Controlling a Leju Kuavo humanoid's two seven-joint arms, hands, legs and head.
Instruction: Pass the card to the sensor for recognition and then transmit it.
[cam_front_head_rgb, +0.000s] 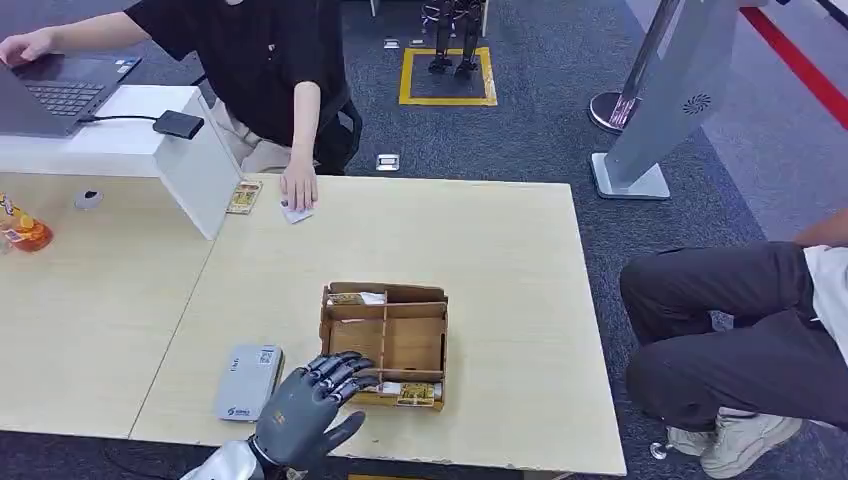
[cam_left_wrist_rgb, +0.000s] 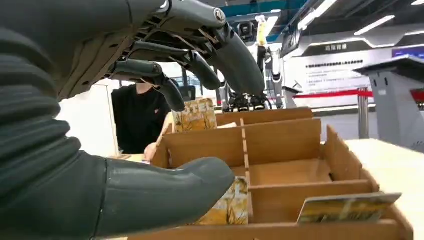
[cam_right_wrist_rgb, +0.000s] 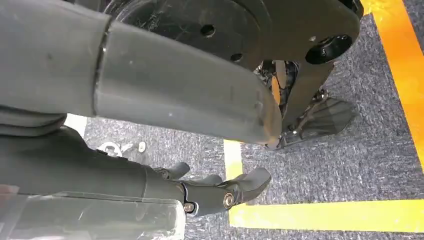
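Note:
A brown cardboard box (cam_front_head_rgb: 385, 340) with dividers stands mid-table. Yellow picture cards stand in it: two in the front row (cam_front_head_rgb: 415, 393), one at the back left (cam_front_head_rgb: 355, 298). My left hand (cam_front_head_rgb: 315, 400) hovers at the box's front left corner, fingers spread and holding nothing. In the left wrist view its fingers (cam_left_wrist_rgb: 200, 60) arch over the box (cam_left_wrist_rgb: 285, 145) while the thumb (cam_left_wrist_rgb: 165, 195) lies in front of a yellow card (cam_left_wrist_rgb: 227, 207); another card (cam_left_wrist_rgb: 345, 207) leans in the front row. A flat grey sensor (cam_front_head_rgb: 247, 382) lies left of the hand. My right hand (cam_right_wrist_rgb: 150, 100) hangs over the floor, holding nothing.
A person across the table rests a hand on a white card (cam_front_head_rgb: 298, 210); another card (cam_front_head_rgb: 243, 196) lies beside a white stand (cam_front_head_rgb: 200, 165). A second person (cam_front_head_rgb: 740, 340) sits off the table's right edge. An orange bottle (cam_front_head_rgb: 25, 232) stands far left.

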